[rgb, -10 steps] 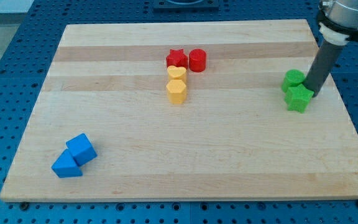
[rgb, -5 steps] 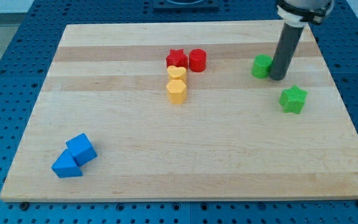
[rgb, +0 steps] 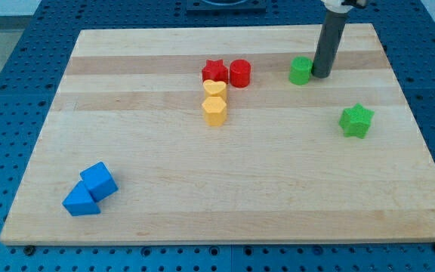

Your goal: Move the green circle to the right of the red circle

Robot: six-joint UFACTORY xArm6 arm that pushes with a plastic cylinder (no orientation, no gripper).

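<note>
the tip point(rgb: 320, 75) has no jaws to open or close; it sits against the green circle point(rgb: 300, 71) on its right side. the circle is right of the red circle point(rgb: 240, 73) but apart, a gap left to close.

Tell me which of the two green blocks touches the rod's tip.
The green circle, directly left of my tip. The green star sits apart, lower right.

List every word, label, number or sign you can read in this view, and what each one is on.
None. No readable text shows on the wooden board, on any coloured block such as the green circle or red circle, on my tip, or on the blue perforated table.
</note>
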